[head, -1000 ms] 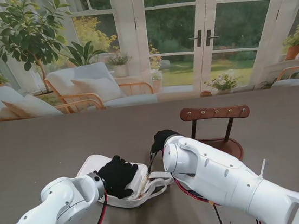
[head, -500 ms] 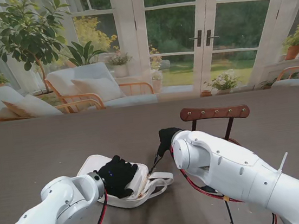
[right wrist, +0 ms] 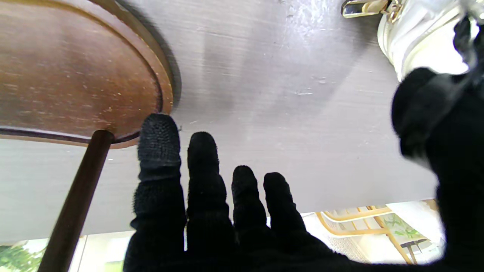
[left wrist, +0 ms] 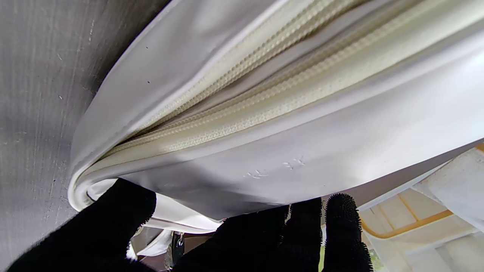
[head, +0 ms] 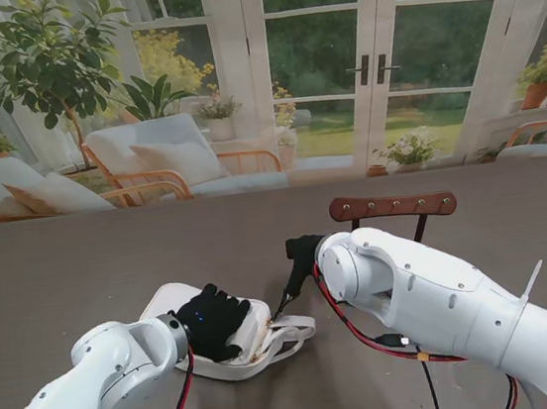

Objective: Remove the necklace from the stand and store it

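Stand view, from my left: the left hand in its black glove rests on a white zipped pouch lying on the grey table, its fingers curled round the pouch's edge, holding it. On the left wrist view the pouch's cream zipper runs slightly parted; a few tiny marks on the white material are too small to read (no other writing shows). Farther right, the right hand hangs between pouch and wooden stand, fingers straight and spread. The necklace shows as a dark strand hanging from the right hand to the pouch.
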Controlling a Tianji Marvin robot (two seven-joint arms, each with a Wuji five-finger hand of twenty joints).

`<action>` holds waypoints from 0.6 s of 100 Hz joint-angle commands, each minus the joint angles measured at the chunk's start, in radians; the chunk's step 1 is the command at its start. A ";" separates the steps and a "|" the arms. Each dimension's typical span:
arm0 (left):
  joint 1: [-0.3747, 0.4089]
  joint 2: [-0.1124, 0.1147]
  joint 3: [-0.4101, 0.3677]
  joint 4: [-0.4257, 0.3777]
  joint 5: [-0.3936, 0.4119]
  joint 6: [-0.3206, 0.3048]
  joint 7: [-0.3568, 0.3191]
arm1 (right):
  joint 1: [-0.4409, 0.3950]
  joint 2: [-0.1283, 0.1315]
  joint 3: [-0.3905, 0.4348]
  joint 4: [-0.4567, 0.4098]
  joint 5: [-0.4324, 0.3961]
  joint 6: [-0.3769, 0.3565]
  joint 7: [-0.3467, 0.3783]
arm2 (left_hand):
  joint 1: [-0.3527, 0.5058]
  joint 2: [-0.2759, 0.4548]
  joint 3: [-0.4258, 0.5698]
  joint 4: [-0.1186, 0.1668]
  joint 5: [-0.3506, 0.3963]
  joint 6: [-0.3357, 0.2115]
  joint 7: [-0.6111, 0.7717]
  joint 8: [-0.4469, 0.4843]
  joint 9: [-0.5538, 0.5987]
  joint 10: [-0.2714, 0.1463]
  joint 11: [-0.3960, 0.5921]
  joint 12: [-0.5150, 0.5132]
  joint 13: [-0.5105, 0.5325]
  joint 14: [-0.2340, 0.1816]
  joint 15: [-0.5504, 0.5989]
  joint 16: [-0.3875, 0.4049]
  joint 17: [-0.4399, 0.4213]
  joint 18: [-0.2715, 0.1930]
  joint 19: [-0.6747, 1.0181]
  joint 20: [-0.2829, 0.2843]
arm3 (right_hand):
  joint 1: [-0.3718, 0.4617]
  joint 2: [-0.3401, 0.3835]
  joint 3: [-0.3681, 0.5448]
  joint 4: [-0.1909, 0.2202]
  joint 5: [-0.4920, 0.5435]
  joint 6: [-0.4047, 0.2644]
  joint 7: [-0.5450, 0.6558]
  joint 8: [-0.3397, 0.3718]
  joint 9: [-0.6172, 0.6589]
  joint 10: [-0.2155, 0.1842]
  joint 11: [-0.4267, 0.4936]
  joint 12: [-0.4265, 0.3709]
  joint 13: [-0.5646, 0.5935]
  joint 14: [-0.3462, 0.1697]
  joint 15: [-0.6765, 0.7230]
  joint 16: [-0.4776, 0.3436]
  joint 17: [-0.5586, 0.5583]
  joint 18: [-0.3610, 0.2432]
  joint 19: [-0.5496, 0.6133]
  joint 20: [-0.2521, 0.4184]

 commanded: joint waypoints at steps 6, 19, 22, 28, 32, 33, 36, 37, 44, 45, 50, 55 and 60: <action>0.022 0.018 -0.002 0.068 0.000 -0.010 -0.047 | 0.004 0.006 0.004 -0.018 -0.008 -0.016 0.026 | 0.008 -0.193 -0.127 -0.063 0.017 -0.041 0.043 0.010 0.064 -0.117 0.099 0.030 -0.011 -0.015 0.020 -0.004 -0.012 -0.009 -0.028 -0.007 | -0.074 -0.071 0.095 -0.028 -0.038 0.029 -0.010 -0.020 -0.058 0.037 -0.020 -0.026 -0.027 0.031 -0.022 -0.025 -0.227 -0.005 -0.038 -0.028; 0.020 0.016 -0.011 0.068 -0.008 -0.013 -0.034 | -0.005 0.008 0.019 -0.027 -0.011 -0.026 0.024 | 0.004 -0.179 -0.133 -0.062 0.018 -0.043 0.043 0.011 0.064 -0.117 0.099 0.030 -0.010 -0.013 0.021 -0.004 -0.012 -0.008 -0.028 -0.006 | -0.107 -0.057 0.102 -0.031 -0.035 0.026 -0.009 -0.020 -0.058 0.043 -0.019 -0.029 -0.043 0.038 -0.032 -0.031 -0.239 0.000 -0.056 -0.033; 0.019 0.016 -0.013 0.067 -0.010 -0.015 -0.031 | -0.006 0.009 0.022 -0.029 -0.014 -0.030 0.025 | 0.003 -0.175 -0.136 -0.062 0.018 -0.044 0.043 0.012 0.064 -0.117 0.099 0.030 -0.011 -0.014 0.021 -0.004 -0.012 -0.007 -0.028 -0.006 | -0.114 -0.058 0.104 -0.032 -0.037 0.026 -0.009 -0.021 -0.059 0.041 -0.021 -0.031 -0.048 0.036 -0.034 -0.032 -0.243 -0.001 -0.060 -0.034; 0.017 0.015 -0.016 0.067 -0.013 -0.017 -0.026 | -0.008 0.011 0.026 -0.033 -0.016 -0.033 0.027 | 0.004 -0.172 -0.140 -0.061 0.019 -0.045 0.044 0.013 0.065 -0.117 0.099 0.030 -0.010 -0.013 0.021 -0.003 -0.011 -0.007 -0.027 -0.005 | -0.144 -0.069 0.126 -0.037 -0.039 0.029 -0.011 -0.023 -0.062 0.042 -0.022 -0.032 -0.059 0.037 -0.041 -0.037 -0.252 -0.001 -0.079 -0.037; 0.015 0.015 -0.017 0.067 -0.016 -0.019 -0.026 | -0.009 0.012 0.030 -0.035 -0.018 -0.034 0.028 | 0.004 -0.169 -0.143 -0.060 0.020 -0.045 0.044 0.013 0.066 -0.116 0.099 0.031 -0.009 -0.011 0.021 -0.003 -0.011 -0.007 -0.027 -0.005 | -0.162 -0.077 0.140 -0.040 -0.043 0.033 -0.012 -0.024 -0.066 0.044 -0.022 -0.032 -0.064 0.036 -0.043 -0.039 -0.256 -0.003 -0.084 -0.037; 0.014 0.015 -0.017 0.067 -0.016 -0.020 -0.026 | -0.010 0.012 0.031 -0.035 -0.018 -0.034 0.028 | 0.004 -0.169 -0.144 -0.060 0.019 -0.045 0.043 0.013 0.066 -0.117 0.099 0.031 -0.009 -0.012 0.021 -0.003 -0.010 -0.007 -0.027 -0.005 | -0.165 -0.077 0.142 -0.041 -0.043 0.035 -0.012 -0.024 -0.067 0.043 -0.022 -0.031 -0.066 0.036 -0.044 -0.039 -0.257 -0.004 -0.086 -0.037; 0.012 0.015 -0.018 0.068 -0.018 -0.021 -0.026 | -0.011 0.013 0.034 -0.037 -0.017 -0.035 0.028 | 0.004 -0.166 -0.146 -0.060 0.019 -0.047 0.043 0.013 0.065 -0.116 0.099 0.031 -0.010 -0.013 0.021 -0.003 -0.011 -0.008 -0.027 -0.005 | -0.175 -0.078 0.152 -0.043 -0.044 0.036 -0.012 -0.025 -0.069 0.043 -0.019 -0.030 -0.070 0.036 -0.046 -0.041 -0.259 -0.005 -0.092 -0.039; 0.012 0.015 -0.018 0.068 -0.019 -0.021 -0.026 | -0.011 0.013 0.035 -0.037 -0.017 -0.035 0.028 | 0.004 -0.166 -0.147 -0.060 0.019 -0.048 0.044 0.013 0.065 -0.118 0.099 0.031 -0.009 -0.013 0.022 -0.003 -0.011 -0.008 -0.026 -0.005 | -0.178 -0.078 0.153 -0.043 -0.044 0.037 -0.012 -0.025 -0.068 0.043 -0.018 -0.030 -0.068 0.034 -0.045 -0.041 -0.259 -0.005 -0.093 -0.039; 0.010 0.014 -0.023 0.068 -0.028 -0.021 -0.023 | -0.019 0.015 0.050 -0.042 -0.015 -0.043 0.030 | 0.001 -0.153 -0.157 -0.059 0.022 -0.066 0.046 0.016 0.064 -0.118 0.099 0.031 -0.012 -0.012 0.020 -0.003 -0.011 -0.008 -0.026 -0.004 | -0.189 -0.060 0.153 -0.045 -0.044 0.032 -0.010 -0.025 -0.067 0.043 -0.016 -0.029 -0.069 0.034 -0.044 -0.042 -0.259 -0.005 -0.095 -0.038; 0.010 0.014 -0.024 0.068 -0.029 -0.021 -0.022 | -0.021 0.015 0.052 -0.043 -0.014 -0.044 0.029 | 0.001 -0.151 -0.159 -0.058 0.022 -0.066 0.046 0.017 0.063 -0.118 0.098 0.031 -0.012 -0.012 0.020 -0.003 -0.012 -0.008 -0.026 -0.004 | -0.190 -0.058 0.153 -0.045 -0.043 0.031 -0.010 -0.025 -0.067 0.043 -0.016 -0.029 -0.069 0.035 -0.044 -0.042 -0.260 -0.005 -0.095 -0.038; 0.012 0.013 -0.029 0.067 -0.035 -0.019 -0.015 | -0.029 0.017 0.065 -0.047 -0.013 -0.051 0.029 | 0.001 -0.145 -0.168 -0.058 0.023 -0.071 0.047 0.019 0.063 -0.117 0.098 0.030 -0.012 -0.009 0.021 -0.003 -0.013 -0.008 -0.026 -0.004 | -0.189 -0.041 0.141 -0.045 -0.031 0.024 -0.004 -0.023 -0.064 0.044 -0.015 -0.029 -0.067 0.038 -0.041 -0.041 -0.260 -0.002 -0.095 -0.036; 0.014 0.011 -0.036 0.065 -0.040 -0.018 -0.009 | -0.035 0.019 0.075 -0.052 -0.015 -0.056 0.030 | -0.002 -0.135 -0.181 -0.057 0.027 -0.082 0.050 0.021 0.060 -0.119 0.097 0.030 -0.014 -0.009 0.019 -0.003 -0.013 -0.008 -0.026 -0.004 | -0.193 -0.023 0.135 -0.044 -0.022 0.016 0.000 -0.021 -0.061 0.043 -0.015 -0.030 -0.064 0.041 -0.039 -0.041 -0.260 0.002 -0.094 -0.034; 0.018 0.010 -0.044 0.062 -0.045 -0.019 -0.003 | -0.041 0.022 0.084 -0.058 -0.016 -0.059 0.032 | -0.003 -0.128 -0.193 -0.056 0.027 -0.090 0.050 0.024 0.059 -0.120 0.096 0.029 -0.016 -0.008 0.018 -0.004 -0.013 -0.006 -0.026 -0.003 | -0.192 -0.007 0.126 -0.043 -0.015 0.008 0.003 -0.020 -0.057 0.044 -0.016 -0.030 -0.066 0.044 -0.040 -0.041 -0.262 0.005 -0.095 -0.033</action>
